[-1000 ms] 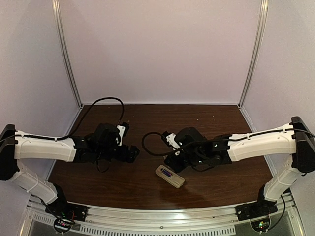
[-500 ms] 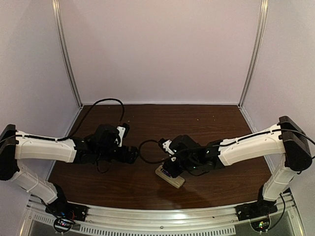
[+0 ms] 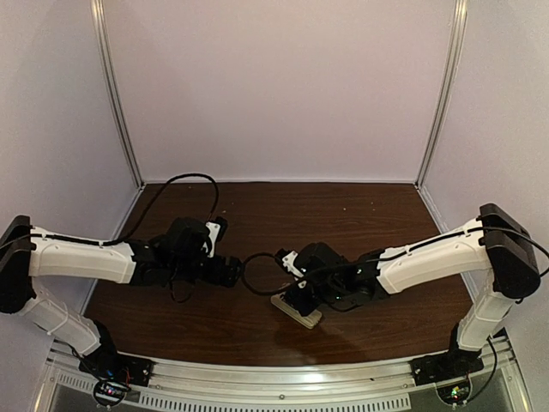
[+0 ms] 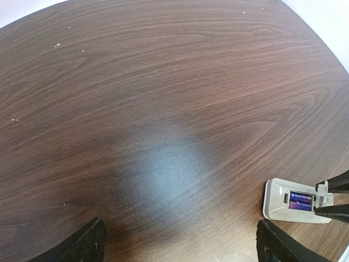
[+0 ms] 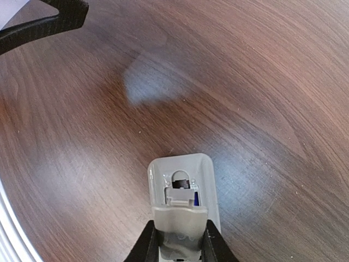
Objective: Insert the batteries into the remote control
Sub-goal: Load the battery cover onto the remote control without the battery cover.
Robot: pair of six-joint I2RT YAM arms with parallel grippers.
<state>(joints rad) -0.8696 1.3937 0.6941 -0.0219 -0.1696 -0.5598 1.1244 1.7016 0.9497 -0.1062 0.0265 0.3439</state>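
Purple batteries (image 4: pixel 300 200) from left wrist — grey cover (image 5: pixel 179 217) in right hand (image 5: pixel 180 241)

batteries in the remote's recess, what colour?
Purple-blue. The batteries sit in the open back of the remote; the left wrist view shows them best.

Dark wood-grain table (image 3: pixel 343 215) carries the remote control (image 3: pixel 298 312), which lies back-up near the front edge, just right of centre.

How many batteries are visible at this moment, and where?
2. Both batteries lie side by side in the open recess of the remote control, seen from the left wrist. The cover piece hides most of them from the right wrist camera.
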